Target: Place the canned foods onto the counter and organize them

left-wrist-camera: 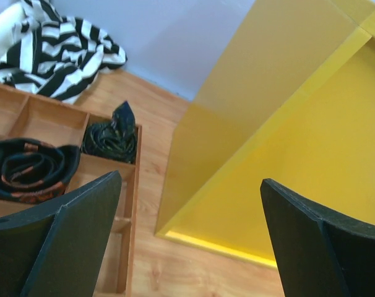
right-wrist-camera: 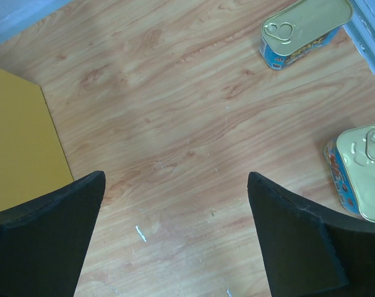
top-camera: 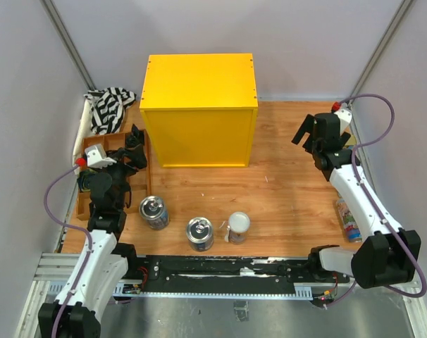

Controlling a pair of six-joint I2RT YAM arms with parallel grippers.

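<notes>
On the wooden bench (top-camera: 284, 190), between pale walls (top-camera: 270, 28), we see a cabinet (top-camera: 199, 105), three cans (top-camera: 199, 233), perhaps a tin (top-camera: 349, 220) far right; left pincer (left-wrist-camera: 189, 179) and right pincer (right-wrist-camera: 176, 176) gape empty.

On the left: rises from the near base, folds at the elbow and carries the left gripper (top-camera: 132, 149) forward and slightly inward, roughly level, jaws spread as wide as they go, nothing between the black fingers (left-wrist-camera: 70, 235). On the right: stretches far ahead along the outer side, straighter and longer in reach, wrist cocked inward, and holds the right gripper (top-camera: 305, 137) tilted downward, jaws likewise wide apart, nothing held between them.
</notes>
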